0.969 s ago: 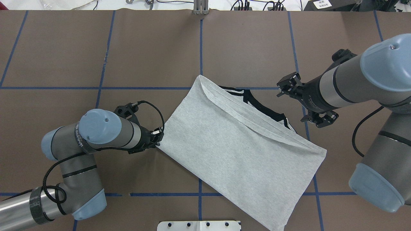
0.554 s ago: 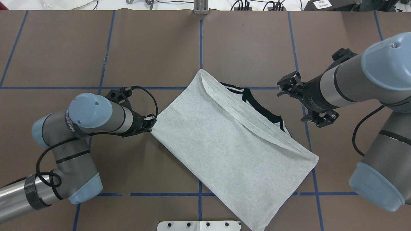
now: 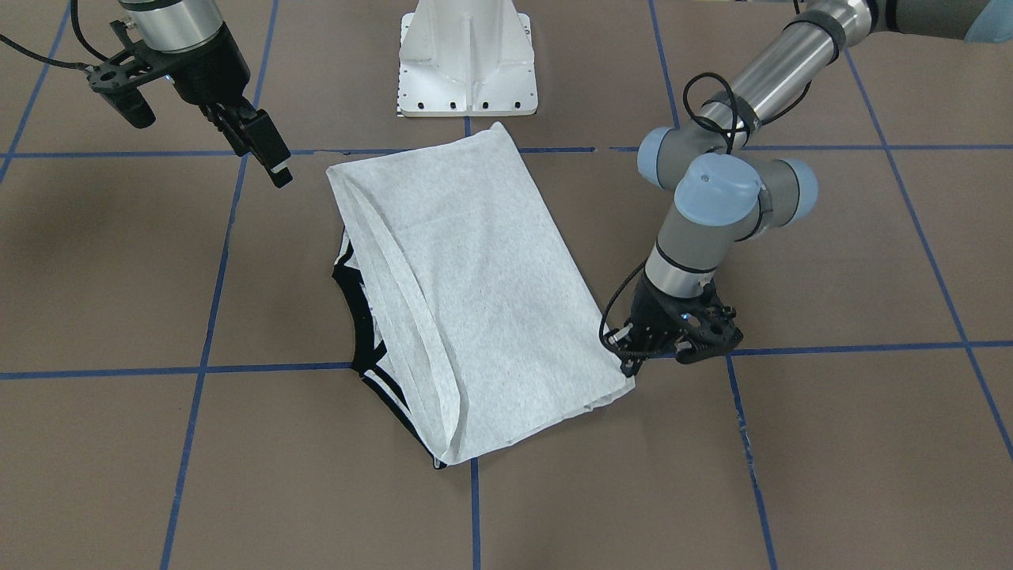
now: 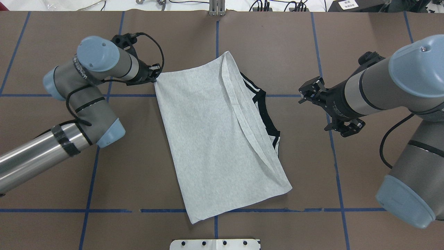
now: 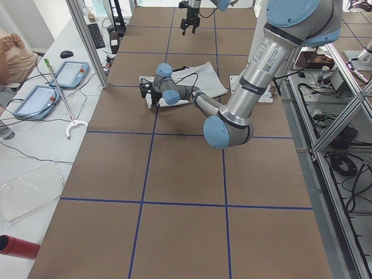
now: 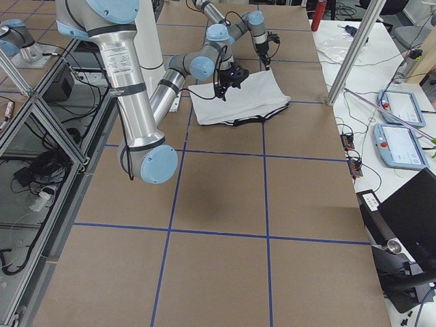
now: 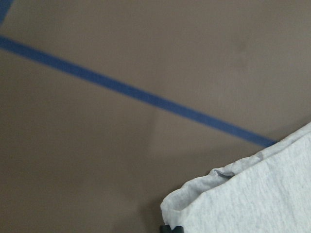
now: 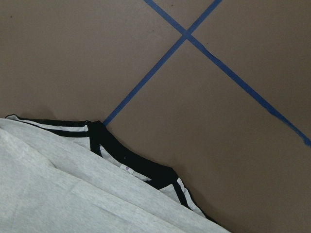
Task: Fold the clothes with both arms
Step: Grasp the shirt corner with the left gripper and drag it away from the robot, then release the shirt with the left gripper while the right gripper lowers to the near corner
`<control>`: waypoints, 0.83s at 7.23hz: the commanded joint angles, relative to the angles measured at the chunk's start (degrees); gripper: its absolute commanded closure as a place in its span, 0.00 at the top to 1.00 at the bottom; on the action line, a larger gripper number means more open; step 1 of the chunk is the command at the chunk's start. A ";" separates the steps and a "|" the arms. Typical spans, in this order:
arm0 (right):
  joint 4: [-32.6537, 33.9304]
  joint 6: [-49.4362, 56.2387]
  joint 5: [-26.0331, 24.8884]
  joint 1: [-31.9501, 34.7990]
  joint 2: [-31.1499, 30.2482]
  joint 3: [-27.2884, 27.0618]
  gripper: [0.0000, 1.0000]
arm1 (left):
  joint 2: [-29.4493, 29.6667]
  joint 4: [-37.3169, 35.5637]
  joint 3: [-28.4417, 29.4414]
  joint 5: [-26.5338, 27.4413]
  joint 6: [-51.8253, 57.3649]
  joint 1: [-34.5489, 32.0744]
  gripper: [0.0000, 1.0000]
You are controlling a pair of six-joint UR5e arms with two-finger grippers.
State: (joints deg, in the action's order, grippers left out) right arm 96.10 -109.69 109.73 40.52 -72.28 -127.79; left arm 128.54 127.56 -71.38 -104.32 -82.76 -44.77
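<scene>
the light grey t-shirt (image 4: 215, 139) is lying flat in the middle of the brown table (image 4: 277, 45), folded into a long rectangle with its plain side facing up. a doubled hem edge is running down its length, and the black-and-white striped collar (image 4: 264, 114) is peeking out from under the fold on the side toward the right arm. the corner nearest the robot is lying across a blue tape line (image 4: 242, 210), a little in front of the white pedestal (image 3: 468, 59). at the far corner on the robot's left, the left gripper (image 4: 155, 77) is reaching down low to the table with its fingers pinched together on the cloth; from its wrist camera the shirt corner (image 7: 233, 194) is bunching slightly right at the fingertip. the left arm (image 4: 86, 90) is bending back over itself, elbow up, with a black cable looping around the wrist. on the other side the right gripper (image 4: 313, 115) is hovering above bare table with its fingers spread wide apart and nothing between them, near the collar but not touching the shirt. its wrist camera is looking down on the striped collar (image 8: 136, 170) and two crossing tape lines. beyond the table's left end, two grey tablets (image 5: 72, 74) are sitting on a white bench, and a person's hands (image 5: 9, 43) are showing at the edge.
</scene>
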 commanded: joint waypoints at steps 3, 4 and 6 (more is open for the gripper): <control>-0.04 -0.35 -0.30 -0.18 2.22 2.45 1.00 | 10.68 11.66 15.66 2.46 -0.03 -2.60 0.99; -0.04 -0.87 -0.56 -0.87 4.67 5.25 1.00 | 10.41 11.49 12.53 1.41 -0.03 -2.86 1.00; -0.04 -1.14 -0.83 -6.73 7.49 6.15 1.00 | 4.81 12.53 1.30 -1.32 -4.74 -2.87 1.00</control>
State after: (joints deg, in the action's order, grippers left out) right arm 96.06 -110.67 109.14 37.32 -66.74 -122.21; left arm 136.18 139.54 -64.05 -104.49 -84.53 -47.59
